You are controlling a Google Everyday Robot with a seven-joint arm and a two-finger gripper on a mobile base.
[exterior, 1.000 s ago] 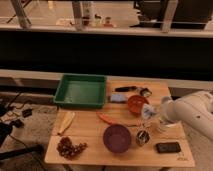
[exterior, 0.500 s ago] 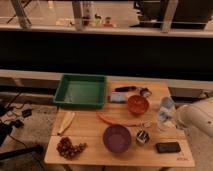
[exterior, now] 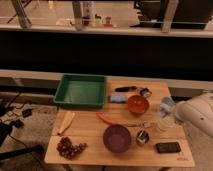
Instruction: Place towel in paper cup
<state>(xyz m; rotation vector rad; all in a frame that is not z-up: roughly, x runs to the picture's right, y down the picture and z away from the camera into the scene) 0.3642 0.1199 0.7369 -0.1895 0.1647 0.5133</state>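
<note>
One arm is in play, white and bulky, reaching in from the right edge of the wooden table (exterior: 90,131), and the gripper (exterior: 173,111) sits at its left end, over the right side of the tabletop and just past the orange bowl (exterior: 137,104). Its fingers are pressed together and pinching the towel (exterior: 167,104), a rumpled pale blue-grey bunch hanging at the tip of the arm. Right beneath that bunch stands the paper cup (exterior: 164,121), pale and plain, near the table's right edge; whether the cloth touches the rim I cannot tell. Left of the cup, the small metal cup (exterior: 143,137) stands just beside the purple bowl (exterior: 117,138), and a flat black device (exterior: 167,147) lies near the front right corner. A thin orange-red piece (exterior: 107,119) lies between the two bowls. Left of the orange bowl, a flat blue-grey pad (exterior: 117,98) rests next to the green tray (exterior: 80,91), with a dark tool (exterior: 127,89) and a small round object (exterior: 145,92) at the back edge. Over on the left, a banana (exterior: 66,122) lies in front of the tray, and a bunch of dark grapes (exterior: 69,147) sits at the front left corner, well apart from the arm.
</note>
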